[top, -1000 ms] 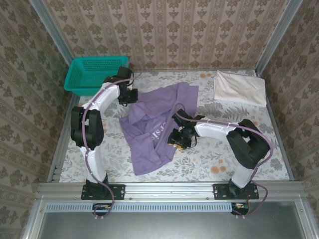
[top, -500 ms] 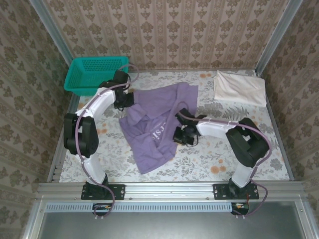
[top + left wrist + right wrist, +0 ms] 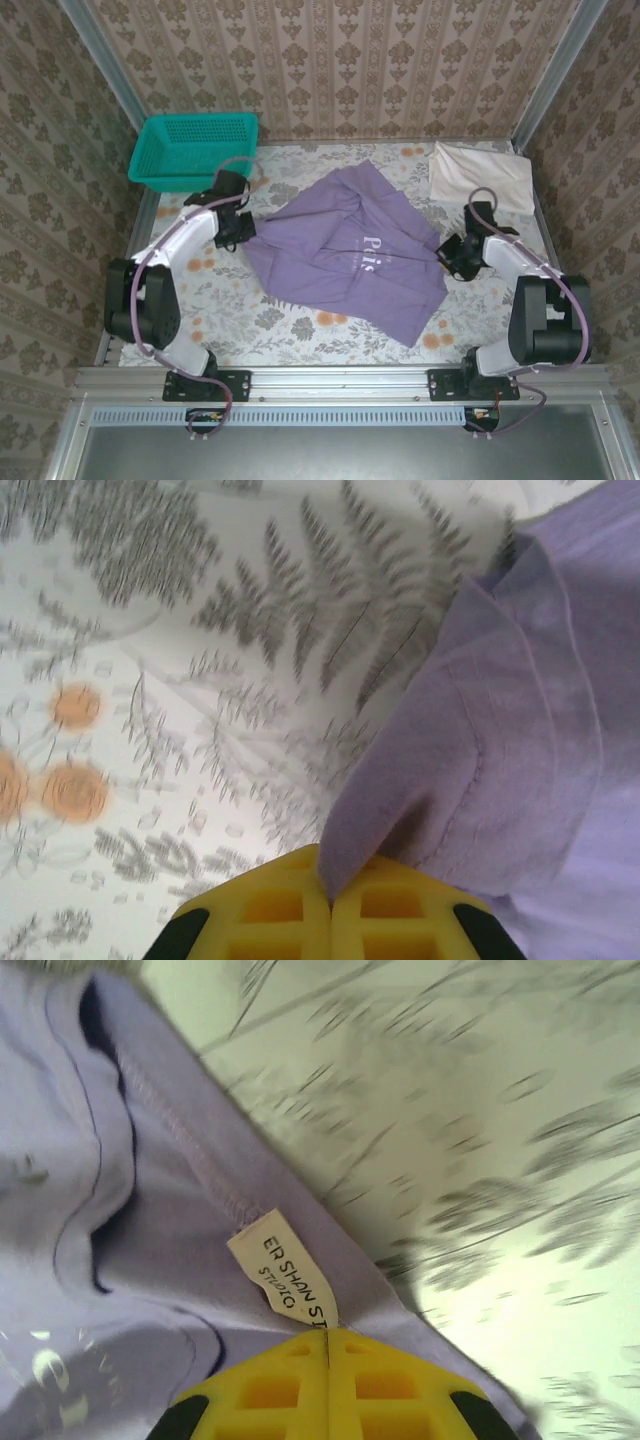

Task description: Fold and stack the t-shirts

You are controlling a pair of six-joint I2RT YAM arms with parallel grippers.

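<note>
L gripper (image 3: pixel 234 230) (image 3: pixel 330 882): jaws closed tight, yellow pads meeting w/ no gap, a fold of the purple shirt (image 3: pixel 345 250) (image 3: pixel 520 740) pinched btwn them at its hemmed L edge. Cloth rises from the table (image 3: pixel 300 322) into the pinch.

R gripper (image 3: pixel 448 258) (image 3: pixel 328 1344): jaws also closed, clamped on the shirt (image 3: pixel 110 1210) at a stitched edge, right by the white sewn-in label (image 3: pixel 286 1276), which touches the pads.

Shirt hangs stretched btwn the two grippers across mid-table, white lettering (image 3: pixel 373 246) facing up, some wrinkles thru the middle. Far corner points toward the back wall; near-R corner lies low, close to the front edge but not over it.

Off-white shirt (image 3: pixel 481 177) lies folded in far-R corner, near the R gripper, not touching the purple one. Teal basket (image 3: pixel 195 148) sits far-L corner, just beyond the L arm.

Open room: bare cloth-covered table near-L and along the front, plus a narrow strip R of the R gripper.
</note>
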